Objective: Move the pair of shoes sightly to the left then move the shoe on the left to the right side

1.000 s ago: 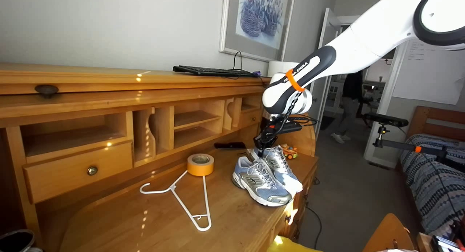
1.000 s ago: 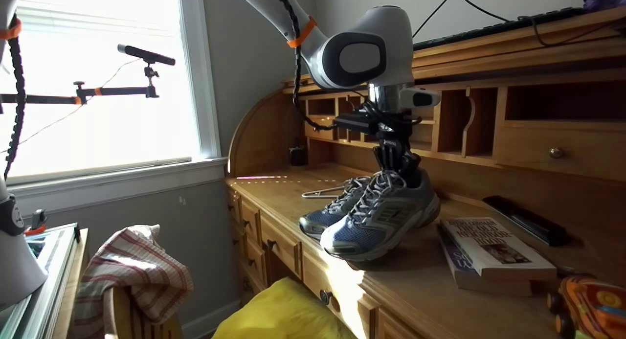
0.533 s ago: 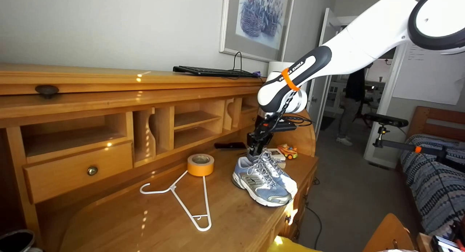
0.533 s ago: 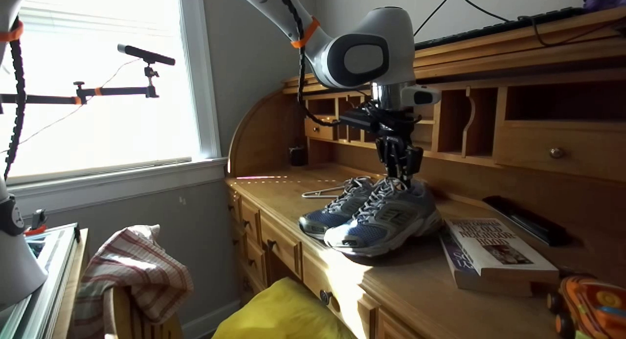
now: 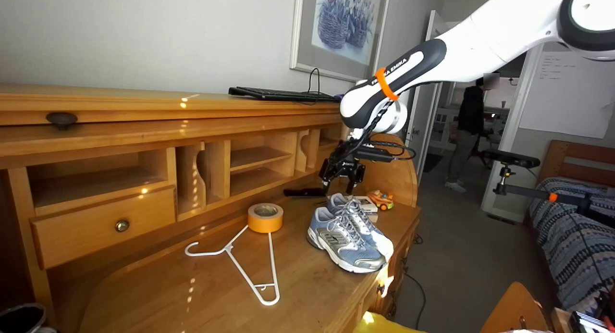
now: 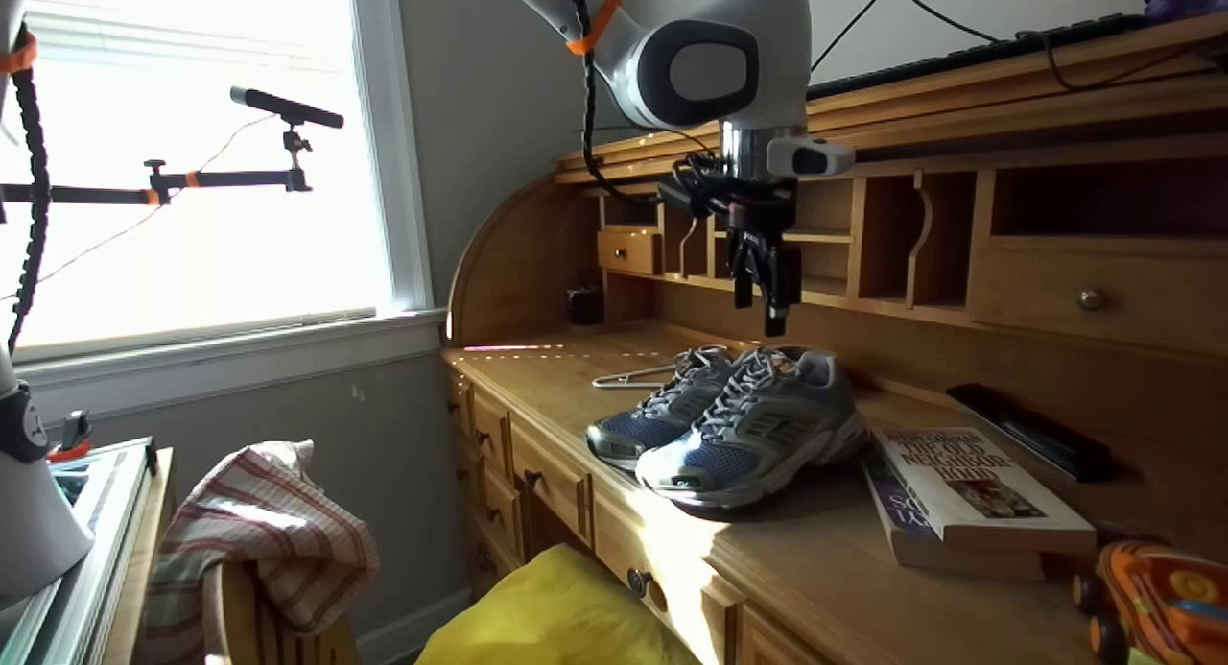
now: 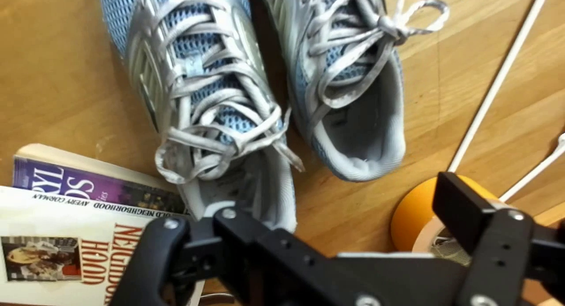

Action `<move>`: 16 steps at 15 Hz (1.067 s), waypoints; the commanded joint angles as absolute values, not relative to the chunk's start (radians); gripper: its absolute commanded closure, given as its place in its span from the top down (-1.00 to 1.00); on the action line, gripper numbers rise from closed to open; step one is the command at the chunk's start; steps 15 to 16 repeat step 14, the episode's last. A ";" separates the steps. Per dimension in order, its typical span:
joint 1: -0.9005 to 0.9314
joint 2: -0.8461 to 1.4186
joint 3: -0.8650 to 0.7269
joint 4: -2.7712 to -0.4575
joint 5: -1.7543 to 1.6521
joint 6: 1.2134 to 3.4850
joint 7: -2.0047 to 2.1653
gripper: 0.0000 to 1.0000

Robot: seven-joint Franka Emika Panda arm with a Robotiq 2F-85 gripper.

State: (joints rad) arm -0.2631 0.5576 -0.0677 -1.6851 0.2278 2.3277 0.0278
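The pair of shoes, grey and light-blue with pale laces, stands side by side on the desk, toes towards its front edge. The shoe nearer the hanger [image 5: 343, 241] is at left in both exterior views; its mate [image 6: 767, 425], closer to the books, stands just right of it. From above, the wrist view shows the hanger-side shoe [image 7: 353, 85] at right and the book-side shoe [image 7: 212, 94] at left. My gripper [image 5: 339, 186] hangs open over the heel end of the book-side shoe, apart from it. Nothing lies between its fingers [image 7: 463, 209].
An orange tape roll [image 5: 265, 217] rests by the white hanger [image 5: 274, 270]. Two stacked books [image 6: 979, 492] lie right beside the shoes, and a toy car [image 6: 1166, 598] sits beyond them. A dark long object [image 6: 1036, 430] lies behind, below the desk's shelves [image 5: 262, 155].
One second ago the gripper was down at the heel of the book-side shoe, which shifted towards its mate and came to rest. Since then the gripper has let go, opened and risen clear.
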 commanded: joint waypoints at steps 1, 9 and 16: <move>-0.234 0.451 -0.092 -1.764 0.224 2.227 0.096 1.00; -0.162 0.278 -0.155 -1.947 0.048 2.217 0.137 1.00; -0.172 0.275 -0.146 -1.943 0.070 2.206 0.114 1.00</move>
